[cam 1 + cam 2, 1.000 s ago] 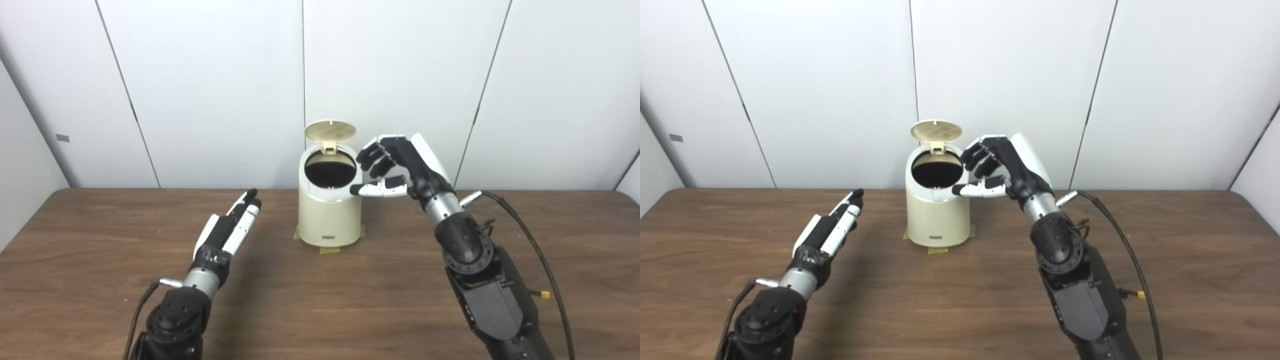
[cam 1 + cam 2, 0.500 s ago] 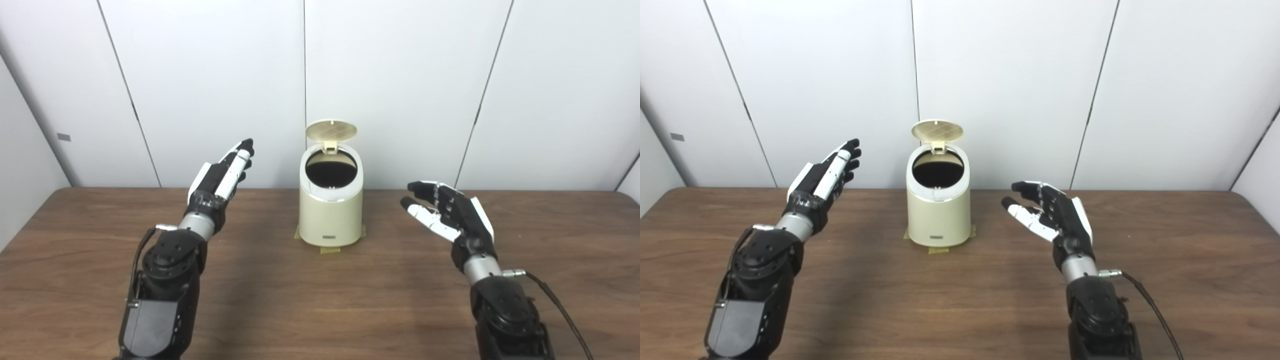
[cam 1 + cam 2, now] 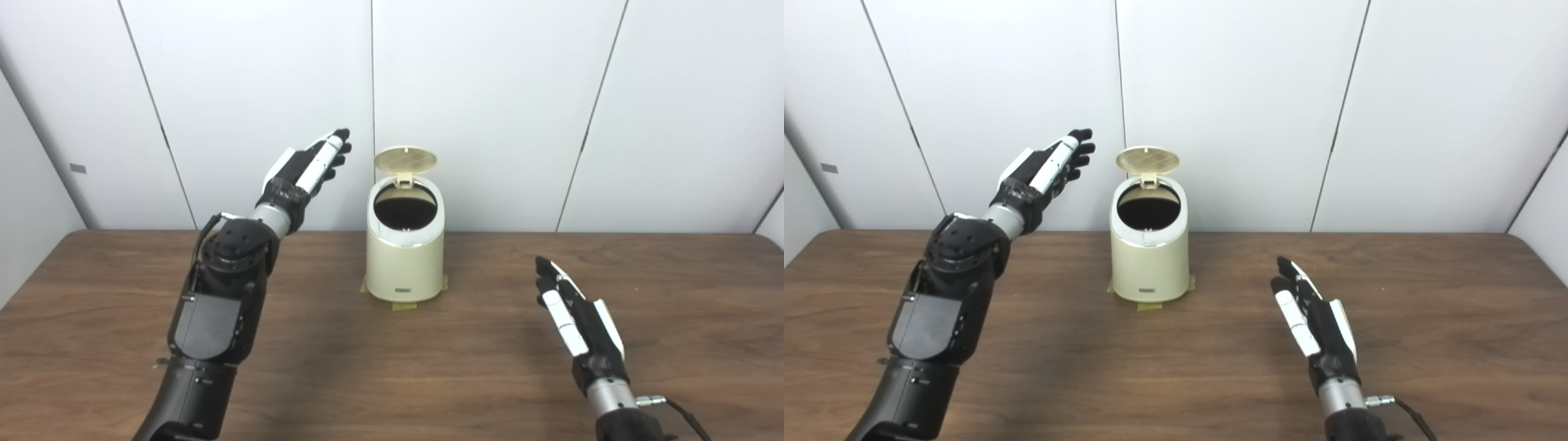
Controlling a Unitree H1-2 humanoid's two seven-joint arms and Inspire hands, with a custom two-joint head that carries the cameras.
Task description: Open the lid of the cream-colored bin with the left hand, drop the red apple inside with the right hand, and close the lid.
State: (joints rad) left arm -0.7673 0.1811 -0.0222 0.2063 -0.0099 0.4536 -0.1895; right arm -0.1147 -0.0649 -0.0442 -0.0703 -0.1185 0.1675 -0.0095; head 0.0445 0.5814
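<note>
Wooden table (image 3: 392,380), open-lidded bin (image 3: 405,260), empty robot hands.

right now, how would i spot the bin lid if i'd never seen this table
Start at the brown wooden table and look to its far middle, where a cream-colored bin stands on tape near the white wall. The lid is the round cream disc standing upright on a hinge behind the bin's dark opening, beside the raised left robot hand.
</note>
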